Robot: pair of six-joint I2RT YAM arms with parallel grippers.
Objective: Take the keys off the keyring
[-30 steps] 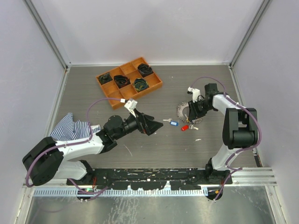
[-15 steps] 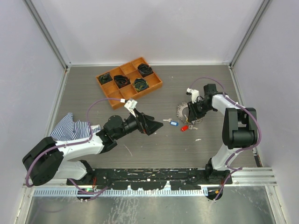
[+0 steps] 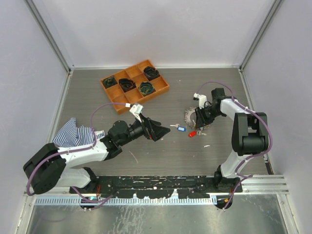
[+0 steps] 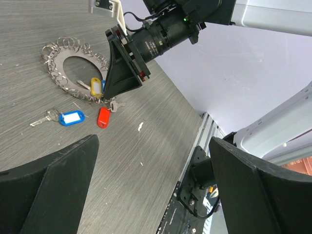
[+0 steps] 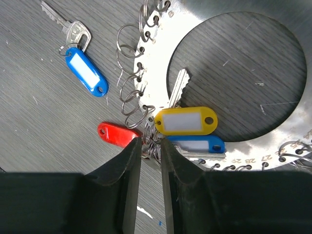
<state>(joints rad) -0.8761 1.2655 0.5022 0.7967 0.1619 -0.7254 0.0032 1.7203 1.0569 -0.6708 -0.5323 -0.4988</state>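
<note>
Overhead, the keyring [image 3: 190, 115], a flat silver ring fringed with wire loops, lies on the grey table [image 3: 161, 156] toward the right. The right gripper [image 5: 150, 144] is down at the ring's rim, its jaws narrow and not yet closed on a knot of small loops beside a red tag [image 5: 117, 135]. A yellow-tagged key [image 5: 186, 120], with a second blue tag under it, hangs at the same spot. One blue-tagged key [image 5: 87, 71] lies loose just beside the ring. The left gripper [image 3: 157, 130] hovers mid-table, well apart, jaws wide and holding nothing. The step in hand looks like freeing the red tag's key. The next move probably calls for working its loop off the rim while keeping the ring from sliding.
</note>
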